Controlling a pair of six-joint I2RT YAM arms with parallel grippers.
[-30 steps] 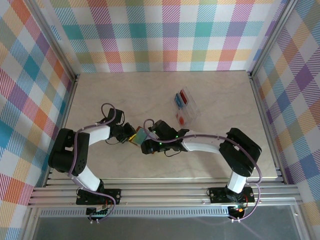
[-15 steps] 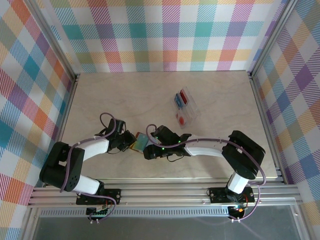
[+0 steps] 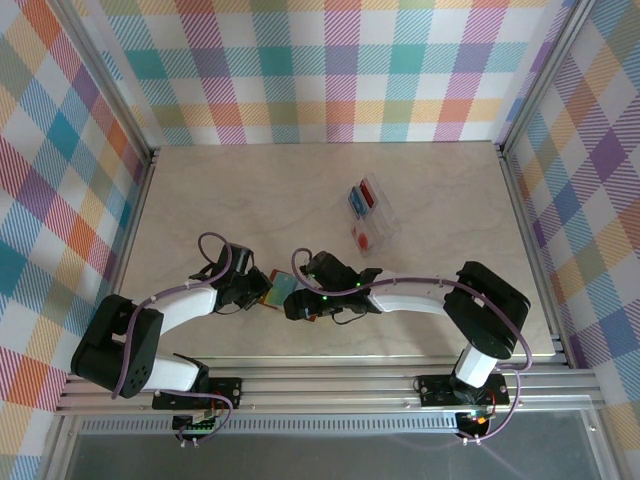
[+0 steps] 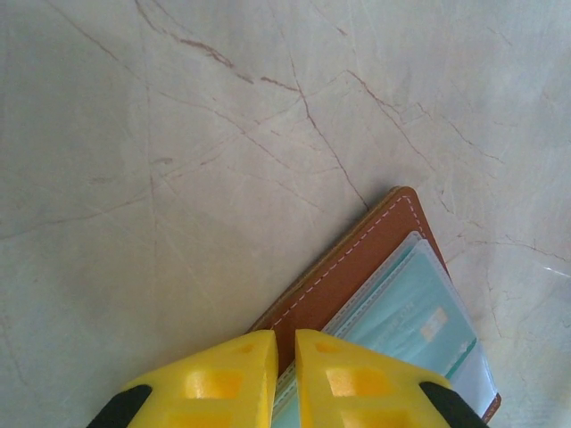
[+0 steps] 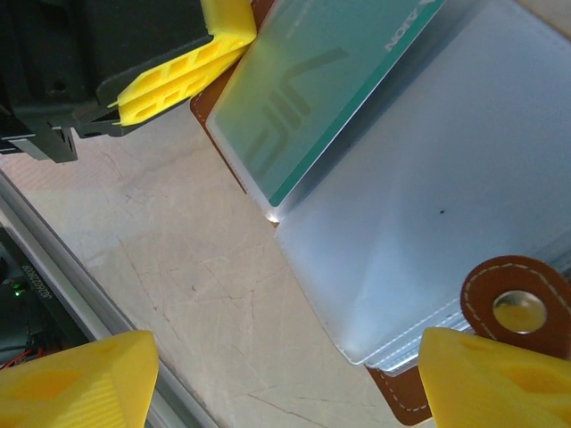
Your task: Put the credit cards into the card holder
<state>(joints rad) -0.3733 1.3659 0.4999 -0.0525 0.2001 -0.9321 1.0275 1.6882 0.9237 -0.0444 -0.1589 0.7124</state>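
The card holder (image 3: 281, 289), a brown leather wallet, lies open on the table between my two grippers. Its clear pockets (image 5: 428, 205) fan out, and a teal-green credit card (image 5: 312, 89) sits in the top pocket. The snap tab (image 5: 517, 308) is at its lower right corner. My left gripper (image 4: 284, 379) is shut on the brown cover's edge (image 4: 357, 267), next to the teal card (image 4: 419, 330). My right gripper (image 5: 285, 383) stands open just above the table, its fingers wide on either side of the pockets' near corner. More credit cards, red (image 3: 364, 237) and blue (image 3: 354, 203), lie in the tray.
A clear plastic tray (image 3: 385, 222) stands behind and to the right of the wallet. The table's aluminium front rail (image 5: 53, 267) runs close under my right gripper. Plaid walls close in the back and both sides.
Both grippers and the wallet have shifted a little toward the table's near edge. The left arm has swung outward at the elbow. Neither gripper's opening has changed.
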